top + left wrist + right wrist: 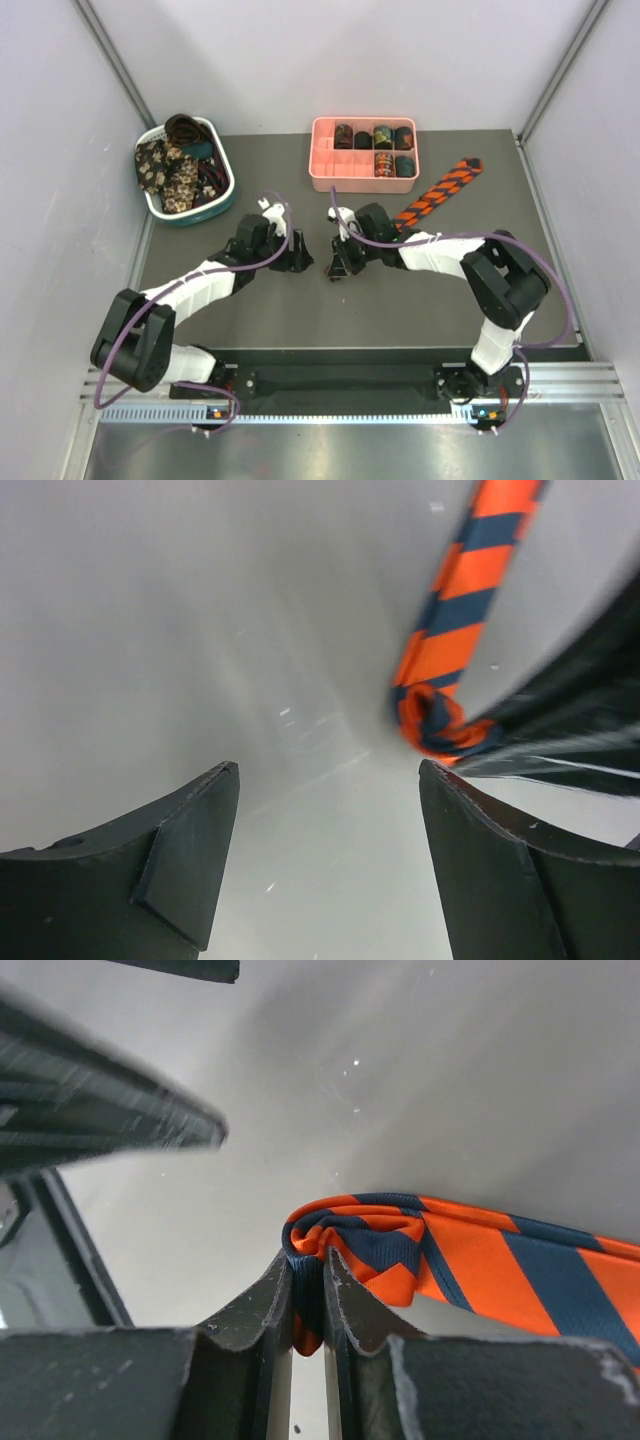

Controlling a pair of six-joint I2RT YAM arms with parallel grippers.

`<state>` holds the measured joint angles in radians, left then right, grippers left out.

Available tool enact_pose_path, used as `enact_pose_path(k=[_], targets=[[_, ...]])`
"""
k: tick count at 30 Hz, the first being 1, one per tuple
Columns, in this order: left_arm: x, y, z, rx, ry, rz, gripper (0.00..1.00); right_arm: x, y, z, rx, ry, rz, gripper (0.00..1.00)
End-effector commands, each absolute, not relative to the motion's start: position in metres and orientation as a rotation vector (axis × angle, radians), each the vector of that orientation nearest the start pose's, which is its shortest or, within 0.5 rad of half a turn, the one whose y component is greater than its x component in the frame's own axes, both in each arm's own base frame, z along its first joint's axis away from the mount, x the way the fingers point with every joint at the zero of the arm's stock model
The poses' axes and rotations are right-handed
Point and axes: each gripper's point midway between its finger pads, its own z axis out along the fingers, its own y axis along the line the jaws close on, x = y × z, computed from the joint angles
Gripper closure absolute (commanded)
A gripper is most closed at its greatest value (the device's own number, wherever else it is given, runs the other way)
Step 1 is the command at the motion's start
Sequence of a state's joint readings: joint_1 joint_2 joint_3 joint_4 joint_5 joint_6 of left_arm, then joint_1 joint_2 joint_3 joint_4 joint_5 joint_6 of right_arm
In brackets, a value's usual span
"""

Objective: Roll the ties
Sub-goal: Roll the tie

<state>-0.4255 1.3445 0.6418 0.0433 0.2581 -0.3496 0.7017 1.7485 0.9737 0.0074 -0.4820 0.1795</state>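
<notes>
Bright, even light from above, shadows soft. Beyond the left jaws the table (pixel 200 630) washes out pale with streaky glare, and the striped tie (pixel 455 610) there is blurred; between the right jaws it is sharp, softening farther out

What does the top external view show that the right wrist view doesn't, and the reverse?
Top external only: pink plastic compartment tray holding rolled ties, white-and-teal basket of loose ties, and the orange-and-dark striped fabric tie, its wide end near the tray. Right wrist only: close-up of the right gripper shut on that tie's folded end. Both: the striped tie lying on the grey table.
</notes>
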Motion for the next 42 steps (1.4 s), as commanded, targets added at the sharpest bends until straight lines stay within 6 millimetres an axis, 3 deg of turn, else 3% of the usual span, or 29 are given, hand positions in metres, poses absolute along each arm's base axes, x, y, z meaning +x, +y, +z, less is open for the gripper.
enact_pose_path(k=[1, 10, 17, 26, 42], targets=[[0.304, -0.218, 0.101, 0.386, 2.121, -0.740, 0.23, 0.261, 0.351, 0.066, -0.889, 2.250, 1.179, 1.00], [0.279, -0.251, 0.109, 0.715, 1.941, -0.776, 0.28, 0.273, 0.343, 0.061, -0.822, 2.262, 1.345, 1.00], [0.272, -0.272, 0.097, 0.889, 1.929, -0.696, 0.30, 0.281, 0.342, 0.056, -0.782, 2.286, 1.400, 1.00], [0.281, -0.285, 0.081, 1.010, 1.925, -0.568, 0.30, 0.289, 0.346, 0.066, -0.778, 2.284, 1.387, 0.99], [0.300, -0.294, 0.050, 1.060, 1.968, -0.449, 0.45, 0.288, 0.349, 0.065, -0.773, 2.303, 1.415, 0.98]])
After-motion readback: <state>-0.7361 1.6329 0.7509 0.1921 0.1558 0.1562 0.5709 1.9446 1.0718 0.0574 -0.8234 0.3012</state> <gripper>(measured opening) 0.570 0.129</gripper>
